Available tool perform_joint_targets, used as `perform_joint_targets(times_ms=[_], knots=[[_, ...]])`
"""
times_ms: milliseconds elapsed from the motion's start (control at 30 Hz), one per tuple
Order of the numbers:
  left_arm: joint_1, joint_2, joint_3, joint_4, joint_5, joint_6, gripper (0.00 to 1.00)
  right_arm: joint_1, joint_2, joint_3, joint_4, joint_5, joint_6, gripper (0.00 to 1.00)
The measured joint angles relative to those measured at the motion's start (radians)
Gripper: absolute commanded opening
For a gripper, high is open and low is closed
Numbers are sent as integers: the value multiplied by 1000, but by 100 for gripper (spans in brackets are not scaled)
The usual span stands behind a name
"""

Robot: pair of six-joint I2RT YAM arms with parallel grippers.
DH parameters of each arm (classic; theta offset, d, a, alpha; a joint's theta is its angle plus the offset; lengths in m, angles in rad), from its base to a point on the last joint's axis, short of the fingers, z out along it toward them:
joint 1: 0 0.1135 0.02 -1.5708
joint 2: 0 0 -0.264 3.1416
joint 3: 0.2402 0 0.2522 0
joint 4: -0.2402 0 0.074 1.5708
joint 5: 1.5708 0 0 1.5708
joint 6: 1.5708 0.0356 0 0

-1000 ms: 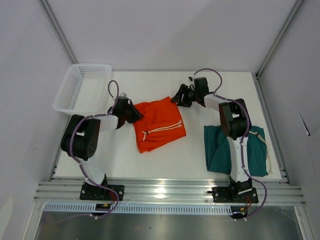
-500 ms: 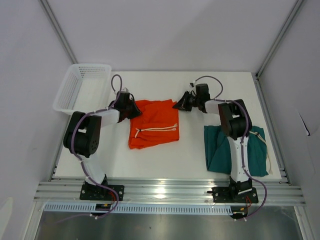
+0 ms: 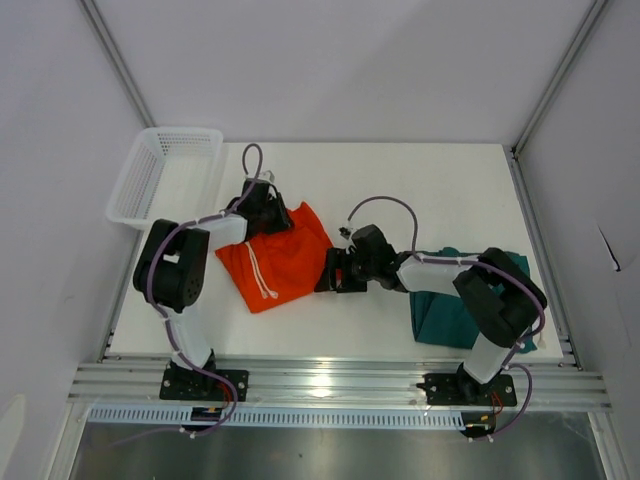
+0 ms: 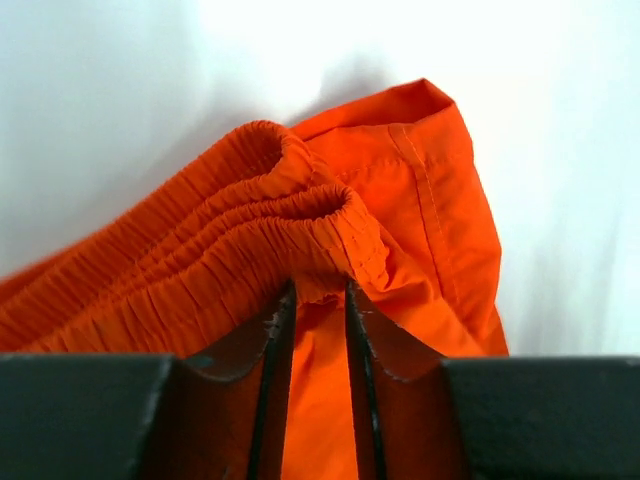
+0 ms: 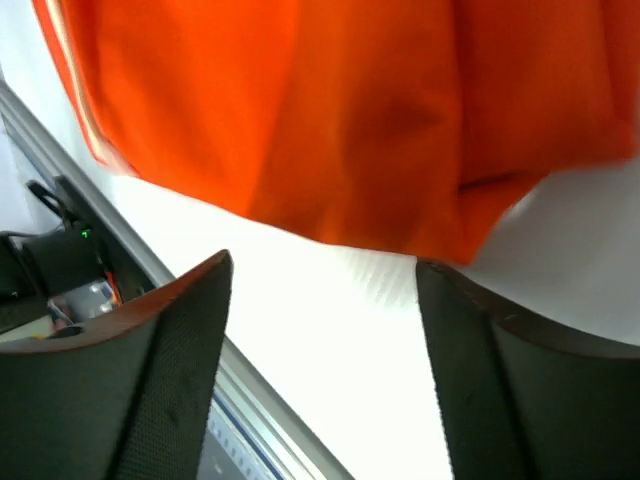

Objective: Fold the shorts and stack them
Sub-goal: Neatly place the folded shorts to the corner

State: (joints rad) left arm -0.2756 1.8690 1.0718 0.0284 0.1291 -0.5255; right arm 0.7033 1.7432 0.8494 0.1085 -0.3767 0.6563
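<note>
The orange shorts (image 3: 283,262) lie folded on the white table left of centre, white drawstring (image 3: 259,276) on top. My left gripper (image 3: 276,216) is shut on their elastic waistband at the far edge; in the left wrist view the fingers (image 4: 275,345) pinch the gathered orange fabric (image 4: 250,240). My right gripper (image 3: 331,272) is open and low at the shorts' right edge; in the right wrist view the orange fabric (image 5: 330,120) lies just beyond the open fingers (image 5: 180,350), nothing between them. The teal shorts (image 3: 440,318) lie folded at the near right, partly under my right arm.
A white mesh basket (image 3: 165,175) stands at the far left corner of the table (image 3: 430,190). The metal rail (image 3: 330,380) runs along the near edge, also in the right wrist view (image 5: 60,170). Grey walls enclose the sides and back.
The orange shorts have turned and slid left, the drawstring now running far to near. My right gripper has swung from the far middle to the shorts' near right edge.
</note>
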Motion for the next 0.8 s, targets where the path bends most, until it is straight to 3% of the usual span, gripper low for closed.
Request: perform_joint_targets(times_ms=[33, 67, 333, 467, 600, 800], knots=[[-12, -3, 0, 0, 4, 12, 36, 19, -16, -5, -8, 5, -6, 84], [-24, -7, 0, -1, 10, 19, 43, 24, -35, -6, -32, 20, -16, 95], [-68, -159, 0, -66, 24, 30, 81, -83, -82, 93, -239, 92, -138, 98], [-67, -290, 0, -124, -29, -4, 86, -143, -17, 256, -272, 58, -224, 99], [-64, -411, -18, -199, -110, -53, 92, -211, 101, 373, -221, -103, -265, 100], [-21, -590, -201, -272, -184, -113, 95, -267, 298, 483, -204, -242, -286, 100]])
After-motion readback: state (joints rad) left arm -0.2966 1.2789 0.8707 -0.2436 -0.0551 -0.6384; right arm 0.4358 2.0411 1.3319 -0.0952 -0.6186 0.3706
